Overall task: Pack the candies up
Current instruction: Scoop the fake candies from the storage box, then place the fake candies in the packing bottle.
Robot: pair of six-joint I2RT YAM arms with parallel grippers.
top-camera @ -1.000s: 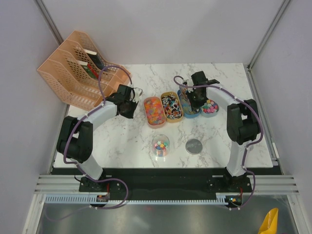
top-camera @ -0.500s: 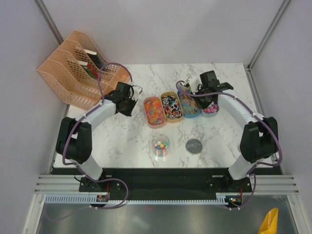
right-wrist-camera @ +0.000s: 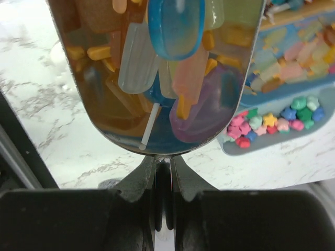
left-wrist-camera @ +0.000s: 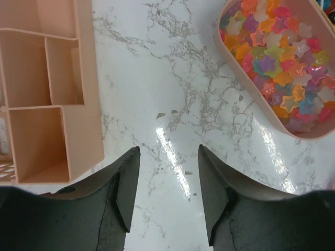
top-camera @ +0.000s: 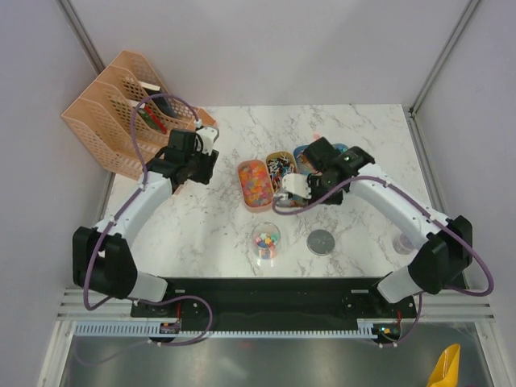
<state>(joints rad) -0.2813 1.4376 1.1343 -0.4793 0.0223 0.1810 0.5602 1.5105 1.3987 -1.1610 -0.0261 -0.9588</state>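
I see a white marble table [top-camera: 211, 234] with grey veins, boxed in by plain pale walls [top-camera: 266, 48] — silver posts [top-camera: 444, 53] run up the back corners. Below its near edge lies a shiny grey metal sheet [top-camera: 306, 363]. Light glints off the tabletop.

The file rack [top-camera: 121, 113] is set at the table's [top-camera: 367, 133] far left corner, with the trays [top-camera: 240, 181] of candies [left-wrist-camera: 277, 52] lined up side by side mid-table. Nearer the front edge the jar [top-camera: 265, 240] is placed, its lid [top-camera: 320, 242] lying to the right.
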